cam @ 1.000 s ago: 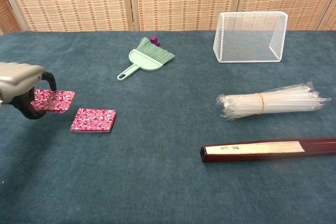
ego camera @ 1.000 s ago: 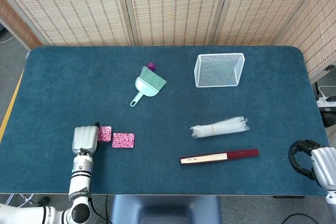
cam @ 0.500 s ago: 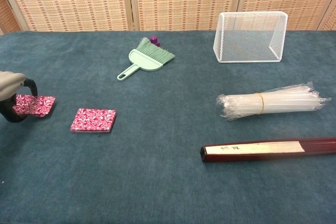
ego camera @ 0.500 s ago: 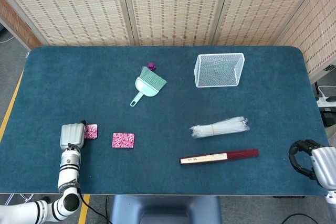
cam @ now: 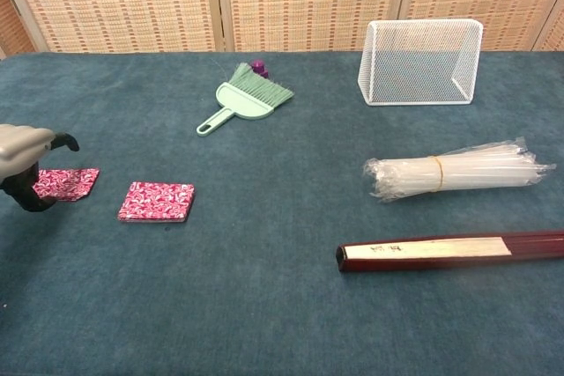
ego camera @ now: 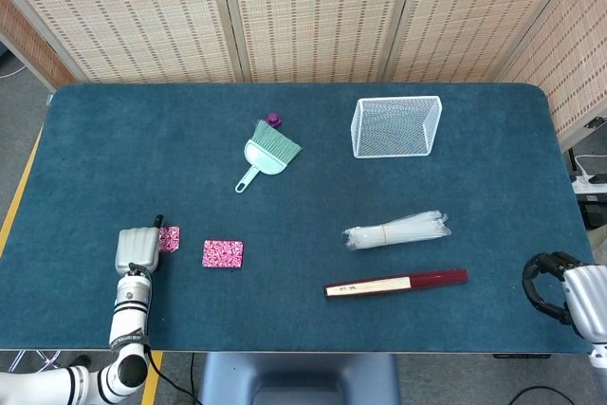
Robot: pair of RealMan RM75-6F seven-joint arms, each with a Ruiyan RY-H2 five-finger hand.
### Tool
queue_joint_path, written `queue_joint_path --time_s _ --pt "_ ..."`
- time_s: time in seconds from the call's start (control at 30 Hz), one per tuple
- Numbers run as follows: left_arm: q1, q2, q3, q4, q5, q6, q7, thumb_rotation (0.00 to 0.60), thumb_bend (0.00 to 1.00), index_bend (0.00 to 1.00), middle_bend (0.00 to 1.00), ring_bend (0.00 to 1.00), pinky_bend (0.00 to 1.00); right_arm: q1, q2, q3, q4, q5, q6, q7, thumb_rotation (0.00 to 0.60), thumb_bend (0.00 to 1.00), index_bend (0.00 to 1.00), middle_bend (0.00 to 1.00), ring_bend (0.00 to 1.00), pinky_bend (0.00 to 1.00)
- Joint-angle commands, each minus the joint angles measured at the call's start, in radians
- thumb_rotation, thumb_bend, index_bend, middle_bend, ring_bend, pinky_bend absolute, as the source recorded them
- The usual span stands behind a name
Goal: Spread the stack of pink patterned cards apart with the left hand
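Note:
Two lots of pink patterned cards lie apart on the blue table. The larger stack (ego camera: 223, 253) (cam: 157, 202) sits to the right; a smaller lot (ego camera: 169, 238) (cam: 69, 183) lies flat beside my left hand (ego camera: 137, 251) (cam: 25, 165). The hand's dark fingers touch that lot's left edge, and the thumb is lifted clear above it. My right hand (ego camera: 567, 293) hangs off the table's near right corner with its fingers curled in on nothing; the chest view does not show it.
A green hand brush (ego camera: 266, 155) (cam: 242, 101) and a white wire basket (ego camera: 396, 126) (cam: 421, 61) stand further back. A bundle of clear straws (ego camera: 395, 230) (cam: 454, 171) and a dark red box (ego camera: 395, 283) (cam: 449, 251) lie to the right.
My left hand carried the smaller lot of cards leftward, away from the stack, then came back slightly right. The cards now lie lower and flat, and the thumb has lifted off them.

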Motion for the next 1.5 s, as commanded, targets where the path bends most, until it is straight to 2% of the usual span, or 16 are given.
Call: queue_joint_path --time_s 0.03,0.17,0.4,0.83,1.5 --pt "-0.001 0.015 0.008 -0.105 0.039 0.030 0.011 0.600 0.35 0.17 1.00 1.00 1.00 0.001 0.000 -0.001 -0.001 -0.001 -0.002 -0.002 0.600 0.46 0.65 0.58 0.52 0.80" --pt "-0.018 0.008 0.006 -0.192 0.023 0.040 0.051 0.600 0.34 0.18 1.00 1.00 1.00 0.000 0.000 -0.004 0.000 -0.006 0.000 -0.005 0.600 0.46 0.65 0.58 0.52 0.80" --pt "-0.057 -0.069 -0.016 -0.235 -0.022 0.116 0.142 0.600 0.34 0.19 1.00 1.00 1.00 -0.001 0.003 -0.003 0.003 -0.005 0.003 0.007 0.600 0.46 0.65 0.58 0.52 0.80" --pt "-0.083 -0.244 -0.031 -0.105 -0.025 0.183 0.164 0.600 0.33 0.20 1.00 1.00 1.00 -0.001 0.008 -0.006 0.008 -0.011 0.006 0.023 0.600 0.46 0.65 0.58 0.52 0.80" --pt "-0.078 -0.270 -0.048 -0.038 -0.019 0.177 0.191 0.600 0.33 0.25 1.00 1.00 1.00 0.000 0.007 -0.007 0.006 -0.012 0.005 0.019 0.600 0.46 0.65 0.58 0.52 0.80"
